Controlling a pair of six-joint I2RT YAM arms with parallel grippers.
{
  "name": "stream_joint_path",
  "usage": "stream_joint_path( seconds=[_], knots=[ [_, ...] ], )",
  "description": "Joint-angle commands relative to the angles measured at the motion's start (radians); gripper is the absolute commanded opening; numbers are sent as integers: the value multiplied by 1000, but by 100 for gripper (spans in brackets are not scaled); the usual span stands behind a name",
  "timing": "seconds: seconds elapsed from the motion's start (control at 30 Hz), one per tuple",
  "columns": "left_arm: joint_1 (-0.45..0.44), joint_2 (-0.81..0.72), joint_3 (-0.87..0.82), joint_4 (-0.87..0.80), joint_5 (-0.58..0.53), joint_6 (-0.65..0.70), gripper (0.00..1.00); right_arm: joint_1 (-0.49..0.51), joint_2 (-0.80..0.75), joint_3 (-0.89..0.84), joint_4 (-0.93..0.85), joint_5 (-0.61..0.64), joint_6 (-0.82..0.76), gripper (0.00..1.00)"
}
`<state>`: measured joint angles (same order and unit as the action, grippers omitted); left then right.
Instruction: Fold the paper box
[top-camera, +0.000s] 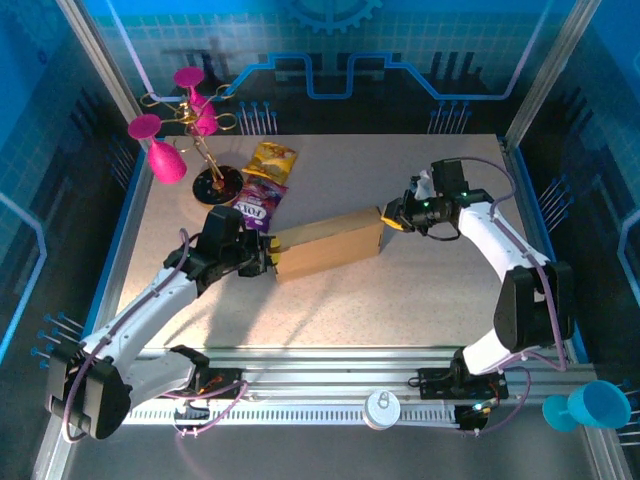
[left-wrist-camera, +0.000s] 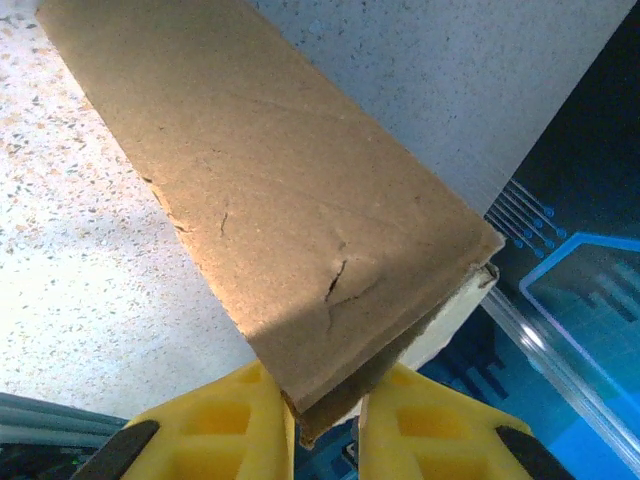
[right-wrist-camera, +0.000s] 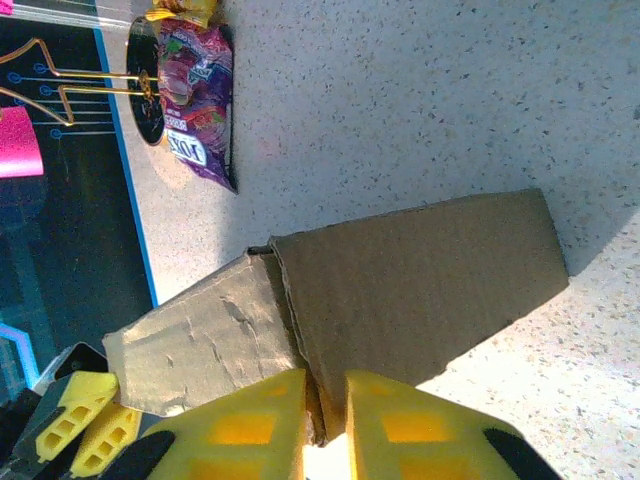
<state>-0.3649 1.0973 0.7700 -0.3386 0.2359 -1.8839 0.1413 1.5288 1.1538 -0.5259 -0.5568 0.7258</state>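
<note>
Right, both arms are on the box (top-camera: 330, 248) now. It lies across mid-table in the view, slanting from the left gripper (top-camera: 268, 258) at its near-left end up to the right gripper (top-camera: 392, 215) at its far-right end. On the left wrist camera the yellow jaws are almost together with a thin cardboard edge pinched between them, so that is a firm nip on the box. A paler inner layer peeps out under the brown top panel. The right wrist camera shows much the same: jaws drawn in tight, clamped on the edge right where two panels meet at a crease, one of them lighter and rumpled, the other darker and smoother. So each end is gripped, nothing loose. Whether the box rests on the table (top-camera: 400, 300) or hangs above it I can't tell. How far along? I'd judge near the end — the cardboard reads as a long, formed box, with upright walls and a closed top. Setting it down, if it's still up, looks to be what's left. The purple packet (top-camera: 258, 205) sits just beside the left end, the yellow packet (top-camera: 272, 160) beyond it — worth watching if that end swings.
</note>
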Motion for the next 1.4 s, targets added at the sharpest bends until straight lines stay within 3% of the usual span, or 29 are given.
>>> stream_joint_path(
  seconds=[0.0,0.17,0.33,0.57,0.8,0.93,1.1,1.17,1.2,1.23,1.3,1.37],
  knots=[
    [-12,18,-45,5,39,107,15,-19,-63,-47,-6,44,-5,18],
    [-57,-1,-65,81,65,240,14,-21,-137,-82,-54,66,-38,17],
    [-124,-70,-159,180,41,331,17,-24,-307,-222,-64,144,-64,20],
    [-251,-171,-367,339,-55,350,27,-19,-510,-443,-71,213,-57,24],
    [-278,-118,-466,420,-71,365,37,-20,-479,-550,-19,299,-33,32],
    [-276,-136,-448,358,-75,369,39,-24,-443,-488,-50,322,-30,32],
    [-227,-215,-303,102,-119,469,43,-23,-468,-390,-121,406,-4,38],
    [-153,-234,-238,4,-109,540,48,-29,-473,-353,-128,431,-7,45],
    [-100,-242,-210,-29,-90,585,60,-36,-473,-332,-126,440,-19,51],
    [-39,-249,-183,-58,-69,634,98,-41,-477,-308,-116,450,-38,57],
    [70,-270,-130,-130,-58,723,99,-56,-511,-284,-63,462,-80,100],
    [134,-323,-74,-244,-167,797,99,-54,-578,-280,6,549,-104,100]
  ],
)
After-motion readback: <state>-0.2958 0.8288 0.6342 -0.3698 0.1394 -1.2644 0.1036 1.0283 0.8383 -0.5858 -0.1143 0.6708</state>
